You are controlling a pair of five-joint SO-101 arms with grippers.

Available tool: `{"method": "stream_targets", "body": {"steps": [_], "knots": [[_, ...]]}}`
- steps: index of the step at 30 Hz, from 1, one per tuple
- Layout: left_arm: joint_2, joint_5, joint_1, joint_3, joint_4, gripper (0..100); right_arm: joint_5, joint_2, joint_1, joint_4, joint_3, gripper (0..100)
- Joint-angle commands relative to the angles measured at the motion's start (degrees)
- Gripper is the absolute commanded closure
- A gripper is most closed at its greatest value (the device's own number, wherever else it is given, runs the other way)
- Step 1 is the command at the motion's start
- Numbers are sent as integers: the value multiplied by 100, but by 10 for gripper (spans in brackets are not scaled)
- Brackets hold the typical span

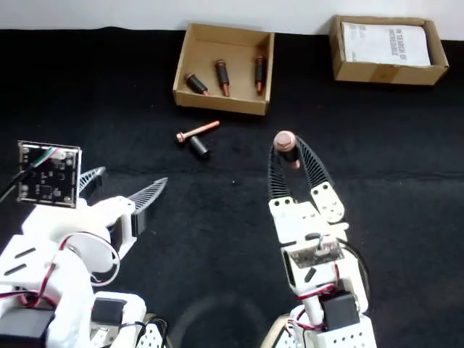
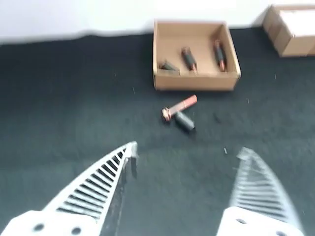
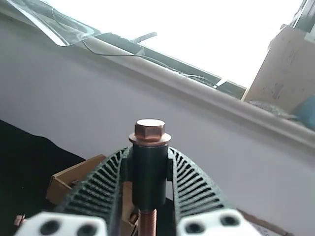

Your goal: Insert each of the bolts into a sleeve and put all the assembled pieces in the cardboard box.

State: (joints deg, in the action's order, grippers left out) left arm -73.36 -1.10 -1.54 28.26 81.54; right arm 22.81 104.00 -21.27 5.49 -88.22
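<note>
Black cloth is covering the counter (image 1: pixel 377 217) you are working at, with a pale wall running behind it.

- Right hand (image 1: pixel 286 150): clenching an assembled piece, a black cylindrical sleeve (image 3: pixel 147 172) with a copper hex-head bolt (image 3: pixel 149 132) seated through it. It is hanging over the cloth, short of the box.
- Left hand (image 2: pixel 188 149): hanging released, jaws spread wide, gripping nothing and facing the loose parts.
- Open brown cardboard box (image 1: pixel 217 103): carrying three assembled pieces (image 1: pixel 222 76) lying on its floor.
- Loose copper bolt (image 1: pixel 197 132) and loose short black sleeve (image 1: pixel 199 147): lying just beside each other near the box's front wall, not yet joined.
- Second cardboard box (image 1: pixel 384 72): sitting well apart, with a white sheet inside.

Risks you are facing:
- The fingers are pinching the sleeve only, so tilting the right hand is likely to let the bolt slide out.
- Carrying the piece low risks catching the threaded end on the box's front wall.
- Releasing from high up may bounce the piece out of the box.
- Both loose parts are round, so a glancing touch from the left hand could send them rolling.
- If both arms head for the same patch of cloth, you are risking a collision.
</note>
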Motion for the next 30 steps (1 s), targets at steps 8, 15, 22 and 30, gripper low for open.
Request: {"method": "stream_targets", "body": {"steps": [8,15,22,30], "knots": [[-1490,0,-66,2352,-1327,976,273,-813,-400,-743,1068,991],[-2686,18,-66,4277,-2356,976,229,-3749,-57,-1815,3029,991],[-3046,0,-75,5464,-3604,976,220,-6396,145,-2009,4945,991],[-3037,-9,-576,6352,-4281,976,220,-8593,110,-1077,7037,991]]}}
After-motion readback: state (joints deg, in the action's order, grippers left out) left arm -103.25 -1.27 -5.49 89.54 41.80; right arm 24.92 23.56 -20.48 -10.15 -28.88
